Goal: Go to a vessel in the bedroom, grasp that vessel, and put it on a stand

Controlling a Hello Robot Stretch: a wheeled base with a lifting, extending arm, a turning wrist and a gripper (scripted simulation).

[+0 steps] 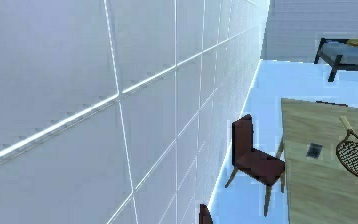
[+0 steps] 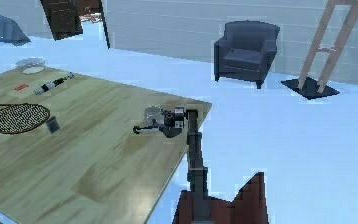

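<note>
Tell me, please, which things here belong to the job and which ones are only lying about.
For the job: gripper.
Lying about: table, racket, armchair, ladder, red chair.

Red chair [image 1: 255,155] beside wooden table [image 1: 307,192]; possibly bed [image 1: 349,52] beyond.

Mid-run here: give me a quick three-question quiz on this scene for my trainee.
1. True or false: the racket lies on the wooden table.
2. In the arm side view, what stands on the floor left of the ladder? A) armchair B) fridge C) bathtub
3. Fill in: the chair at the table's side is dark ____.
Key: 1 true; 2 A; 3 red.
</note>
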